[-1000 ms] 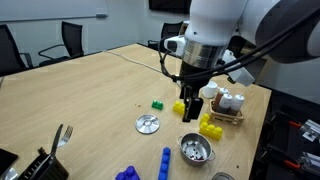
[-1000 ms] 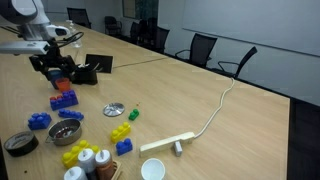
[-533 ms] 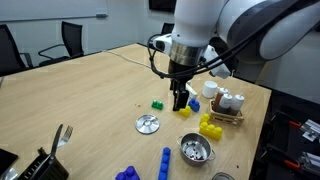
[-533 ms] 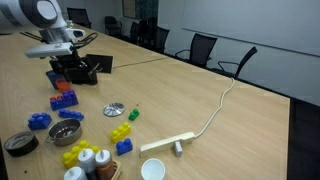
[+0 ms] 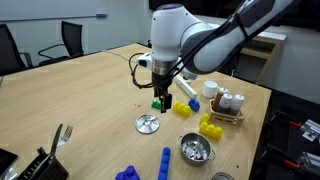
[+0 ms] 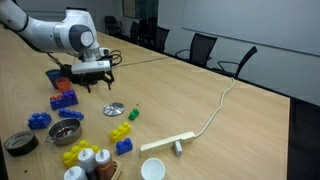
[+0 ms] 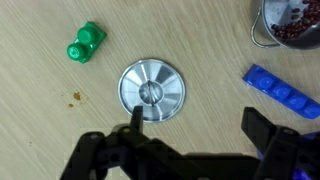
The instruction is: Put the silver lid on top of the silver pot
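Observation:
The silver lid (image 7: 152,91) lies flat on the wooden table, knob up; it also shows in both exterior views (image 5: 148,124) (image 6: 114,109). The silver pot (image 5: 196,150) stands near the table edge, with dark contents; it shows in an exterior view (image 6: 66,131) and its rim shows at the top right of the wrist view (image 7: 290,25). My gripper (image 7: 195,122) is open and empty. It hovers above the table just beside the lid, one finger tip at the lid's edge. In both exterior views it hangs above the lid area (image 5: 163,101) (image 6: 93,82).
A green block (image 7: 86,42) lies near the lid. A blue block (image 7: 282,88) lies between lid and pot. Yellow blocks (image 5: 209,126), a condiment caddy (image 5: 227,104), a white power strip (image 6: 167,143) with cable and a black object (image 6: 98,65) are on the table.
The arm has swung away from the blue and orange cups toward the lid and the green block, and has lowered. The lid and pot have not moved.

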You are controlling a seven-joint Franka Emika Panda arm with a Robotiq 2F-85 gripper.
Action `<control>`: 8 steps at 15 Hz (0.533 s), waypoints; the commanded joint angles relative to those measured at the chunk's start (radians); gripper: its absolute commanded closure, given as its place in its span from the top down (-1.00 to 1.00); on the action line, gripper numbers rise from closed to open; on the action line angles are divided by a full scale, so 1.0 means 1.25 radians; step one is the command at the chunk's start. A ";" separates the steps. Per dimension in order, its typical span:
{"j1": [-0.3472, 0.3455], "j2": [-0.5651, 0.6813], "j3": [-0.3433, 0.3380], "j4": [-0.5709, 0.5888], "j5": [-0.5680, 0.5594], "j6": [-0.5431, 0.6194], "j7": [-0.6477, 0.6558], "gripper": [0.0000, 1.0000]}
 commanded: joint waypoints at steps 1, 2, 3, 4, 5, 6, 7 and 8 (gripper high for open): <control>0.005 0.029 -0.007 0.026 0.006 -0.002 -0.015 1.00; 0.004 0.053 -0.008 0.046 0.006 -0.001 -0.022 1.00; 0.005 0.068 -0.008 0.062 0.006 -0.001 -0.026 1.00; 0.006 0.073 -0.008 0.069 0.006 -0.001 -0.026 1.00; 0.007 0.072 -0.007 0.073 0.007 -0.001 -0.027 1.00; 0.007 0.071 -0.007 0.074 0.007 -0.002 -0.027 1.00; 0.007 0.071 -0.007 0.075 0.007 -0.002 -0.027 1.00; 0.013 0.072 -0.011 0.077 -0.002 -0.001 -0.024 1.00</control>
